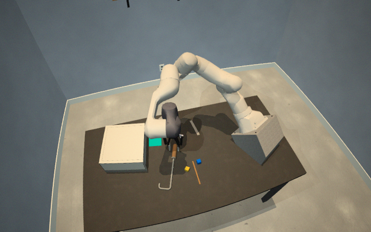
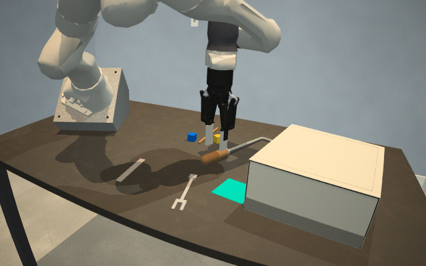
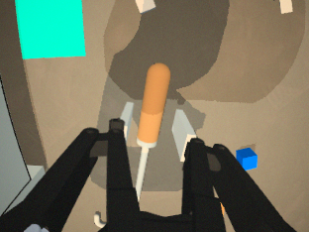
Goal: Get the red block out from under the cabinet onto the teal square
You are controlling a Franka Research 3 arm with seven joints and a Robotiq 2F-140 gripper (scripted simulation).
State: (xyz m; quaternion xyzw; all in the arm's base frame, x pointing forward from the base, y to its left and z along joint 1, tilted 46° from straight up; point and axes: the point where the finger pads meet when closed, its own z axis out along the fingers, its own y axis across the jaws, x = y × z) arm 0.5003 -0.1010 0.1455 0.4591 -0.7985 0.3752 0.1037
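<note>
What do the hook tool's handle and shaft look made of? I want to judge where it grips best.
The handle looks like wood or matte rubber: rounded, orange-brown, no shine. The shaft looks like metal: thin, pale grey, bent into a hook. Neither is certain. The hand hangs open above the handle.
</note>
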